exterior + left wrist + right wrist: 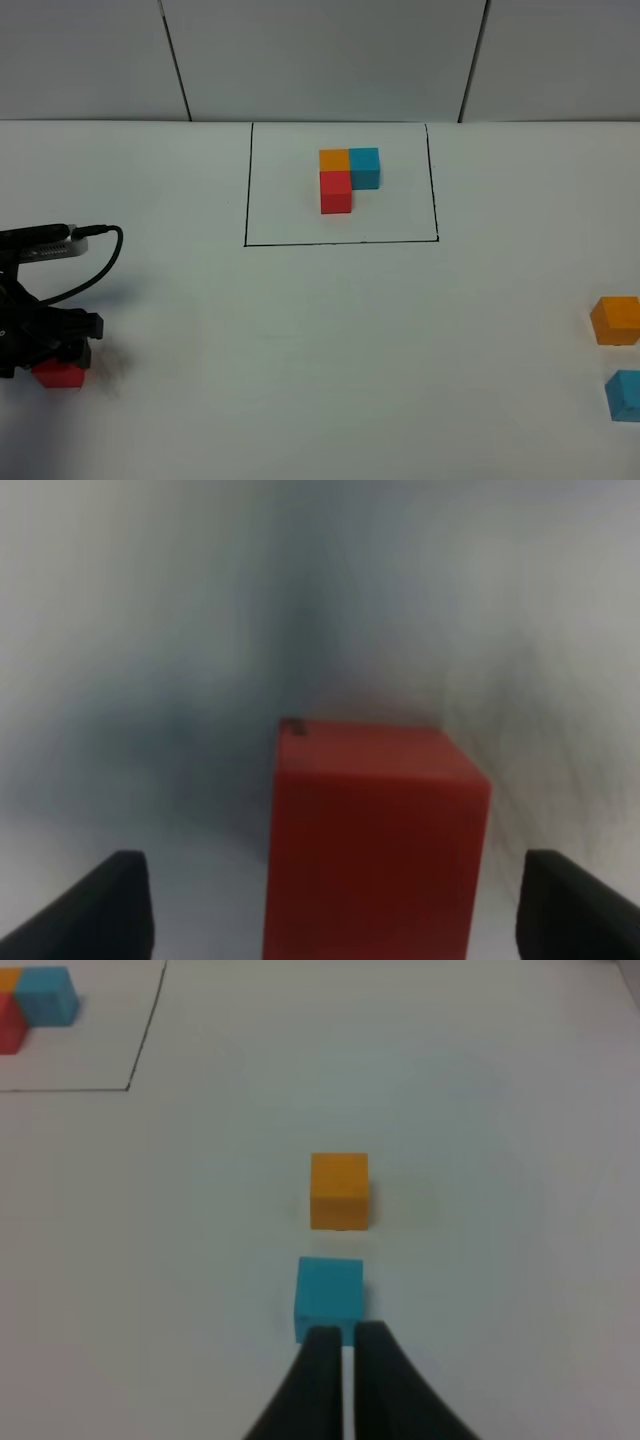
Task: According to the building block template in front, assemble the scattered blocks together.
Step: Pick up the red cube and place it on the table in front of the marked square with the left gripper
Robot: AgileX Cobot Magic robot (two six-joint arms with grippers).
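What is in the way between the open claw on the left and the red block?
Nothing visible. The left gripper is open, its fingers on either side of the loose red cube, with only bare table in the gaps.

A small plain red cube sits squarely between the two black fingers of the left gripper. The fingers are spread wide, one on each side of the cube, with a clear gap on both sides. Beyond it the white tabletop is a shadowy blur. A dark speck at the cube's far corner may be a mark.
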